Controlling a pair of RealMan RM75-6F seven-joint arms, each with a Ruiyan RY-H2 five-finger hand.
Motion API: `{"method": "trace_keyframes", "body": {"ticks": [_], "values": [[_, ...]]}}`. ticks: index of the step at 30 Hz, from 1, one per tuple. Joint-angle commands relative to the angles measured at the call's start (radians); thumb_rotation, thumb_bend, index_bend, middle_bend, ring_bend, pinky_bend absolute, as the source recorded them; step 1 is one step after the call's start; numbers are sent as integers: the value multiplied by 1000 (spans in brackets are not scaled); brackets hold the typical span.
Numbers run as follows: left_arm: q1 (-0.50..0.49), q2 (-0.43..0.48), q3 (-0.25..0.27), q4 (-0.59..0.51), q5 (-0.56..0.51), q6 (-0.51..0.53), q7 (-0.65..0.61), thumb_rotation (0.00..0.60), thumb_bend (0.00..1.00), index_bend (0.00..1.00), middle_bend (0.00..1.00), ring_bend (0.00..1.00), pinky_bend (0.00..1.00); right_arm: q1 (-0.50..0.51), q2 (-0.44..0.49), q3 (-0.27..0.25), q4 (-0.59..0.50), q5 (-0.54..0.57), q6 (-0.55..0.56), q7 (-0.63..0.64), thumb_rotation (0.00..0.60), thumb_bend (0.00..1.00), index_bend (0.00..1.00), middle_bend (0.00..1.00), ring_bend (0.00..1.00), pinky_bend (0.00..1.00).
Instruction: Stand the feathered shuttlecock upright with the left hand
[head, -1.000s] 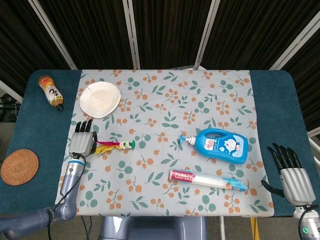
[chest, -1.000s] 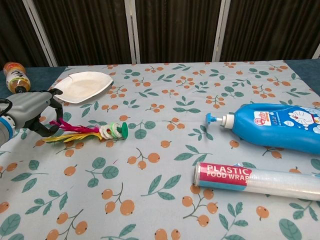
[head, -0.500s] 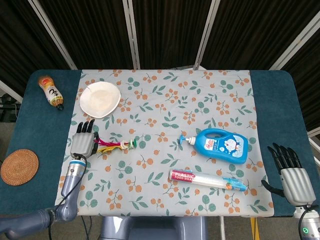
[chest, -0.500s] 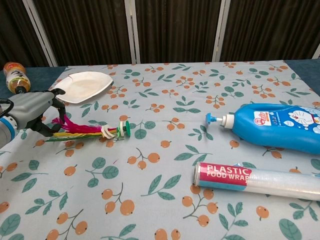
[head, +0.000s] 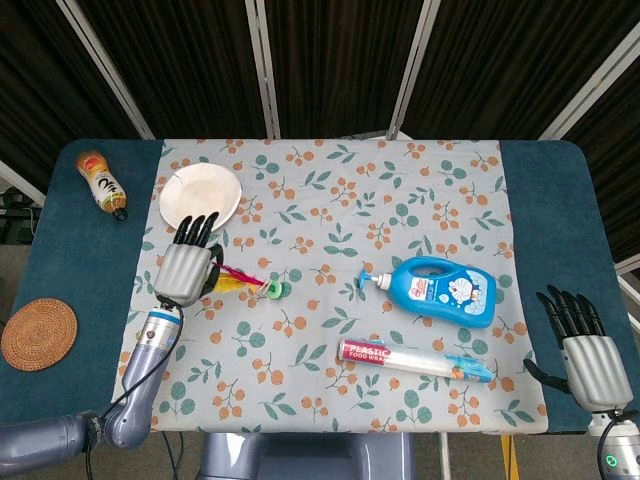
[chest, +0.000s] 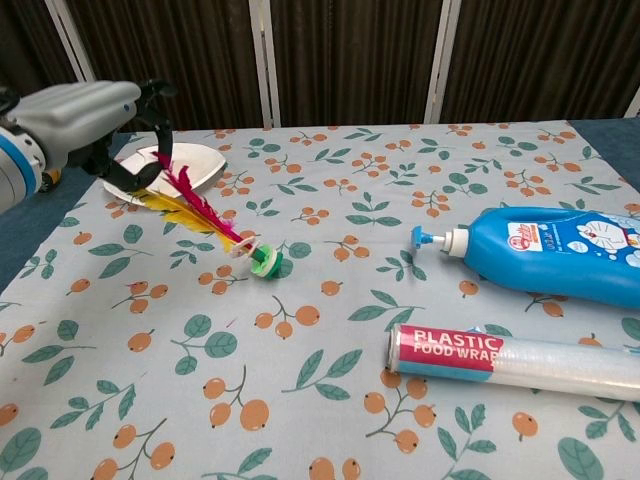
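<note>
The feathered shuttlecock (chest: 205, 215) has pink, yellow and red feathers and a green and white disc base (chest: 263, 262). It hangs tilted, base lowest and close to or touching the floral cloth, feathers slanting up to the left. My left hand (chest: 90, 115) grips the feather tips, raised above the cloth; the head view shows this left hand (head: 189, 272) over the feathers with the shuttlecock's base (head: 274, 290) to its right. My right hand (head: 583, 350) is at the table's front right corner, fingers spread, holding nothing.
A white plate (head: 200, 196) lies just behind the left hand. A blue detergent bottle (head: 440, 291) and a roll of food wrap (head: 412, 360) lie to the right. A sauce bottle (head: 103, 184) and a woven coaster (head: 38, 333) are on the far left.
My left hand has lifted and moved toward the plate with the feathers. The shuttlecock went from lying flat to hanging tilted, its base shifted a little right.
</note>
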Motion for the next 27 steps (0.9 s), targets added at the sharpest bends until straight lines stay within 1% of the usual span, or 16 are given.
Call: {"method": "trace_keyframes", "body": {"ticks": [1,7,11,16,20,22,23,24,25,26,27], "values": [[-28,55,-13,-90,18,16,56,600,551,586,0,0,0,0,0,0,0,0,0,0,600,108,65,0,0,0],[-45,83,-3,-147,32,22,92,600,552,593,0,0,0,0,-1,1,1,0,1,0,600,109,64,0,0,0],[-51,82,10,-152,20,26,104,600,551,593,0,0,0,-1,0,0,0,0,1,0,600,109,64,0,0,0],[-43,82,24,-153,22,44,75,600,550,583,0,0,0,-1,2,1,1,3,0,4,600,109,64,0,0,0],[-14,99,47,-163,53,72,26,600,548,565,0,0,0,0,3,1,1,5,-3,5,600,109,64,0,0,0],[6,114,66,-172,75,87,-2,600,541,527,0,0,0,0,3,1,0,4,-3,5,600,109,64,0,0,0],[22,128,84,-178,96,98,-18,600,534,505,0,0,0,0,3,1,0,3,-2,4,600,109,65,0,0,0],[35,140,100,-181,116,108,-28,600,515,462,0,0,0,0,3,1,0,3,-2,2,600,109,65,0,0,0],[56,158,126,-184,148,126,-42,600,483,410,0,0,0,-1,2,1,1,2,-1,1,600,109,65,0,0,0],[87,182,163,-187,186,154,-48,600,455,372,0,0,0,-1,2,1,0,2,-1,-2,600,109,65,0,0,0],[105,197,184,-187,217,170,-60,600,408,314,0,0,0,-1,1,1,0,3,-1,-4,600,109,65,0,0,0]]}}
